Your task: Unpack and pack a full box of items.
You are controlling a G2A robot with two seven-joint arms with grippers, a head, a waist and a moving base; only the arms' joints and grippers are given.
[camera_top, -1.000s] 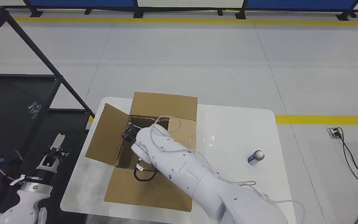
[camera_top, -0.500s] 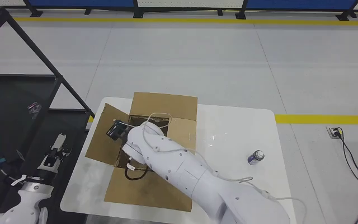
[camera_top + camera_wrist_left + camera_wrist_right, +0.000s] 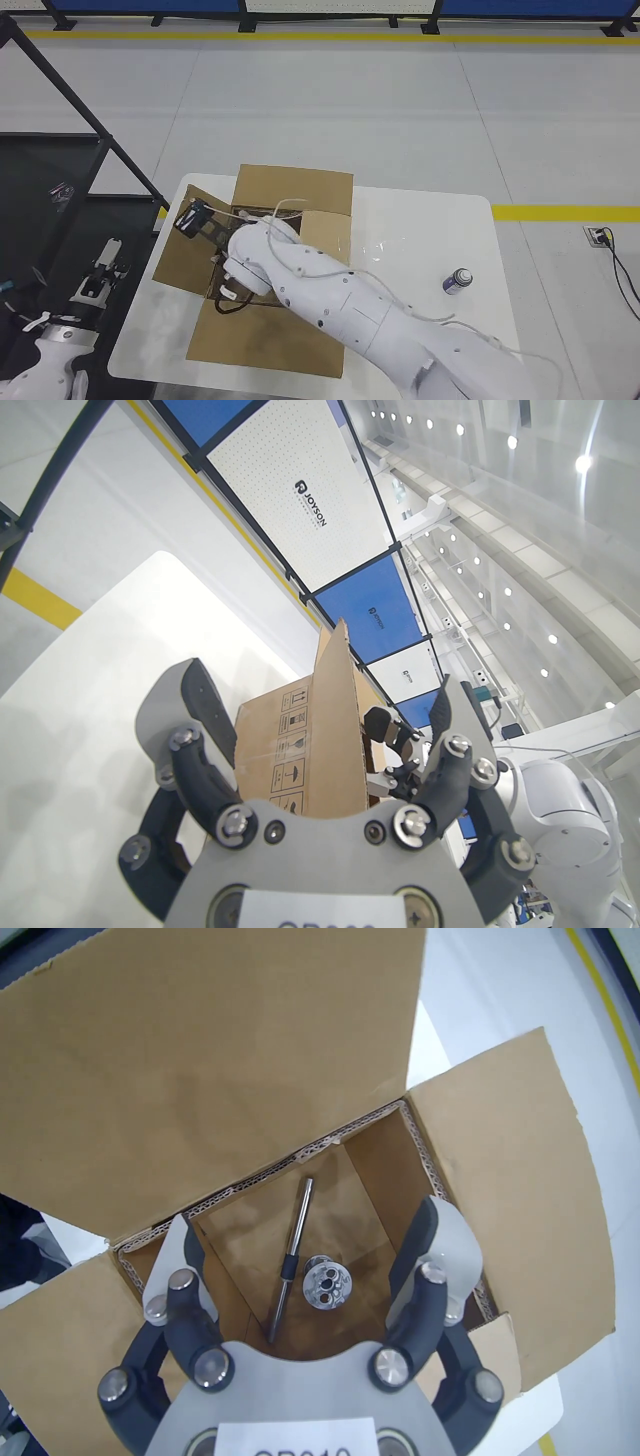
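Right arm [image 3: 330, 300] angled downward, jaws apart; left arm [image 3: 55, 350] seemingly tilted upward, jaws apart.

Bright even light from ceiling lamps [image 3: 582, 462], soft shadow inside the box [image 3: 370, 1168], wrist views bowed at edges

Brown cardboard box [image 3: 295, 188], white table [image 3: 430, 240], silver rod [image 3: 299, 1215] with black band, silver spool [image 3: 327, 1287]

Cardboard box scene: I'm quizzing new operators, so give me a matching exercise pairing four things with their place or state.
1 metal rod
2 small can
3 right gripper
4 left gripper

A standing on the table, apart from the cardboard box
B open, beyond the table's edge
C lying on the box floor
D open, over the box

Pairs: 1-C, 2-A, 3-D, 4-B
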